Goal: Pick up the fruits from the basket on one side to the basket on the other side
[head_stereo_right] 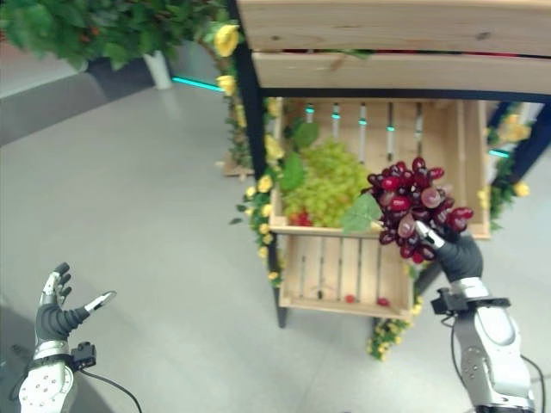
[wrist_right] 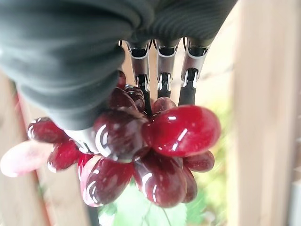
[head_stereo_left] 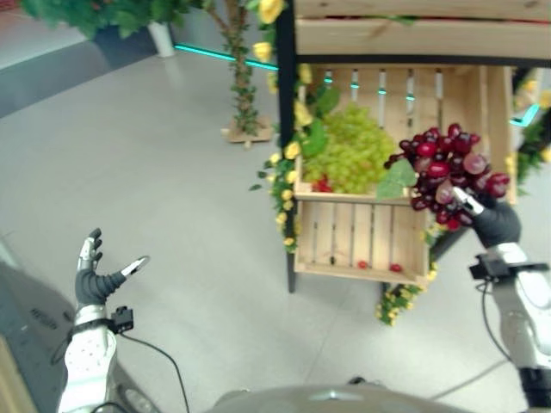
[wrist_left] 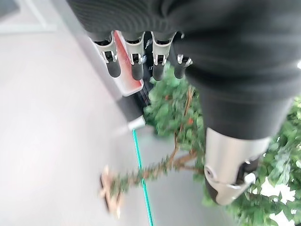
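While curled, right robot hand point(head_stereo_right: 455, 255) grips red grapes point(head_stereo_right: 411, 206).

a bunch of dark red grapes point(head_stereo_left: 445, 175), glossy and plump, is gripped in the right hand point(head_stereo_left: 492, 221) and lifted above the front right corner of the wooden crate point(head_stereo_left: 360, 229). inside the crate lies a heap of green grapes point(head_stereo_left: 351, 151), with what may be small red fruit beside it.

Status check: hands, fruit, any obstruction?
Right hand shut on red grapes, raised over the crate. Left hand open, idle. Green grapes in crate. No obstruction seen.
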Controlling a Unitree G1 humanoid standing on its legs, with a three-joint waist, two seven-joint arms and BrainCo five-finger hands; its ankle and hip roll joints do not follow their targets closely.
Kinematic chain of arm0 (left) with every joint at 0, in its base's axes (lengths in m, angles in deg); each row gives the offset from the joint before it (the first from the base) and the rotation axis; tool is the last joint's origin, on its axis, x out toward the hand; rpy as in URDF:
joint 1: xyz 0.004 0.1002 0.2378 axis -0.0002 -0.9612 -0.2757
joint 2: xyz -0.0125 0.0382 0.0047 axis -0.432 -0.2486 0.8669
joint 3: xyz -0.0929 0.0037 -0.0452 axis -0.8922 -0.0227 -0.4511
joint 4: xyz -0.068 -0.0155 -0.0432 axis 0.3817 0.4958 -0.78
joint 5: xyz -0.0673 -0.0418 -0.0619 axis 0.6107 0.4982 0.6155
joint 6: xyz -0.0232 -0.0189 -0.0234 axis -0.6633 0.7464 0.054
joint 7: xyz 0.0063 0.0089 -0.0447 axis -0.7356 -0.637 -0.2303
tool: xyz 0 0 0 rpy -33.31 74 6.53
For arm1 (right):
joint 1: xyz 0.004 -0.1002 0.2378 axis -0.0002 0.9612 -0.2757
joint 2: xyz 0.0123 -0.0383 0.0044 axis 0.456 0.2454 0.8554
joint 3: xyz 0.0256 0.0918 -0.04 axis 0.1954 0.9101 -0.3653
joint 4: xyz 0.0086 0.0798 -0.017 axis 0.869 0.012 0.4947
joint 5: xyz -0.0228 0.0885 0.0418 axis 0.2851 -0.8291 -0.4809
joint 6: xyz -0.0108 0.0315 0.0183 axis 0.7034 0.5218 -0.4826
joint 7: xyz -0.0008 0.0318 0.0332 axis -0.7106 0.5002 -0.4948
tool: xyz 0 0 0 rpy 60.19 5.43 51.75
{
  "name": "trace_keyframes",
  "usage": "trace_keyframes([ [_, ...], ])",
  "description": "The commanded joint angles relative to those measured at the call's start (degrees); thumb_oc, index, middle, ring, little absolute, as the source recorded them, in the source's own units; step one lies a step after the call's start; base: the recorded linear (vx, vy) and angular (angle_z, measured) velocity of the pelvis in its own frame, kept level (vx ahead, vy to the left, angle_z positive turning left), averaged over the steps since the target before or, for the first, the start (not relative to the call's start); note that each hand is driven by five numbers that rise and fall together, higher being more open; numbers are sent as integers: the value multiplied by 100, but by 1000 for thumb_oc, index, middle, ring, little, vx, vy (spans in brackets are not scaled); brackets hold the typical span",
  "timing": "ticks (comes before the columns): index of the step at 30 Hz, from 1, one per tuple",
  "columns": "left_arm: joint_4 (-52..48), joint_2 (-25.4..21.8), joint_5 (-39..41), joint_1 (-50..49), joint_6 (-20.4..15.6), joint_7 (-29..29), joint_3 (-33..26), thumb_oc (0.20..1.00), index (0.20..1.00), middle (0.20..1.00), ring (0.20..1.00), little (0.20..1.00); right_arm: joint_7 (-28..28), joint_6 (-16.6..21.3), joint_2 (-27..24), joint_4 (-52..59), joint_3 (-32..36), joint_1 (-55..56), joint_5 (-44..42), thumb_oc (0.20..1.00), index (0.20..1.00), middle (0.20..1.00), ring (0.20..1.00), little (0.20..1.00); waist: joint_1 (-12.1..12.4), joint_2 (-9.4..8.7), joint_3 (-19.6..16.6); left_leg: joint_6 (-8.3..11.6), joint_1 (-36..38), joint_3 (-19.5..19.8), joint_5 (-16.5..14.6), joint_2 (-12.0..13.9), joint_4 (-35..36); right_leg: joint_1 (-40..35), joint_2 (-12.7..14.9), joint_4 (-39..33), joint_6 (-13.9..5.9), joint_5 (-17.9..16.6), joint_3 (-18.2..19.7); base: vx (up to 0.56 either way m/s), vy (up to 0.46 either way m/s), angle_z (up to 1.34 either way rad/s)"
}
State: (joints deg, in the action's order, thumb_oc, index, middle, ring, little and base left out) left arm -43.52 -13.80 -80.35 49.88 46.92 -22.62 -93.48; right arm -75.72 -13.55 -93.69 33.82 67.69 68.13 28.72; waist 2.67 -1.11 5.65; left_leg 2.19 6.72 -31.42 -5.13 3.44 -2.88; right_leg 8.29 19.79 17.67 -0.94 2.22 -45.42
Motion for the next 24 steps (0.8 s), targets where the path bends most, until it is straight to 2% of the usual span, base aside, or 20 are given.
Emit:
trace_keyframes([
  [1,-345,-206,140,226,-358,-46,-35,1000,1000,1000,1000,1000,22,517,-102,429,235,-505,-237,200,200,200,200,200,-21,-171,-170,-309,-168,134,-336,-403,4,-230,537,-371,-953,-791,77,6,-142,-44],
  [9,-186,-145,205,200,-363,37,94,1000,1000,1000,1000,1000,32,596,-42,611,302,-339,-201,200,200,200,200,200,-83,-295,-202,-105,-312,-78,-396,-37,-343,-314,109,-866,-764,-649,54,26,-189,-18],
  [10,-182,-142,194,217,-375,74,166,1000,1000,1000,1000,1000,13,635,-37,653,347,-327,-233,200,200,200,200,200,-93,-350,-193,-48,-356,-113,-461,94,-566,-348,-18,-1018,-723,-610,65,53,-198,1],
  [12,-129,-141,214,273,-371,70,253,1000,1000,1000,1000,1000,37,693,-29,611,349,-362,-285,200,200,200,200,200,-46,-394,-177,29,-398,-73,-559,208,-847,-400,-169,-1183,-681,-602,135,54,-189,0],
  [13,-140,-149,229,288,-365,72,286,1000,1000,1000,1000,1000,69,735,-41,574,316,-417,-257,200,200,200,200,200,40,-405,-151,93,-462,136,-620,242,-1021,-412,-280,-1271,-637,-572,228,31,-108,-10],
  [14,-129,-138,233,284,-365,72,339,1000,1000,1000,1000,1000,108,773,-78,536,245,-505,-203,200,200,200,200,200,204,-427,-126,149,-564,550,-625,178,-1151,-422,-371,-1325,-609,-520,312,-5,-73,-35],
  [15,-158,-135,295,344,-375,60,421,1000,1000,1000,1000,1000,172,799,-109,425,158,-687,-205,200,200,200,200,200,362,-396,-88,242,-743,981,-488,119,-1018,-374,-480,-1328,-587,-467,380,-48,-14,-62],
  [16,-147,-127,317,376,-383,28,485,1000,1000,1000,1000,1000,222,835,-119,328,95,-723,-163,200,200,200,200,200,342,-385,-72,240,-774,995,-418,154,-865,-359,-528,-1291,-567,-433,398,-55,-1,-79],
  [17,-75,-151,291,453,-372,27,534,1000,1000,1000,1000,1000,244,827,-104,272,68,-794,-160,200,200,200,200,200,394,-394,-43,244,-815,1261,-259,40,-652,-329,-586,-1262,-572,-462,456,-10,0,-55],
  [19,-53,-215,291,483,-379,47,571,1000,1000,1000,1000,1000,218,804,-55,287,51,-860,-217,200,200,200,200,200,414,-426,-44,216,-756,1359,-291,-18,-514,-328,-534,-1223,-616,-527,419,42,19,-16],
  [20,-115,-254,290,467,-372,85,602,1000,1000,1000,1000,1000,248,828,51,294,-59,-957,-219,200,200,200,200,200,386,-458,-65,122,-662,1326,-345,-62,-416,-322,-449,-1143,-677,-598,370,49,64,-28],
  [24,-86,-279,218,412,-345,212,721,1000,1000,1000,1000,1000,267,793,149,354,-221,-1082,-93,200,200,200,200,200,405,-455,-93,-39,-578,1275,-429,-196,-361,-231,-332,-954,-665,-544,424,37,82,12],
])
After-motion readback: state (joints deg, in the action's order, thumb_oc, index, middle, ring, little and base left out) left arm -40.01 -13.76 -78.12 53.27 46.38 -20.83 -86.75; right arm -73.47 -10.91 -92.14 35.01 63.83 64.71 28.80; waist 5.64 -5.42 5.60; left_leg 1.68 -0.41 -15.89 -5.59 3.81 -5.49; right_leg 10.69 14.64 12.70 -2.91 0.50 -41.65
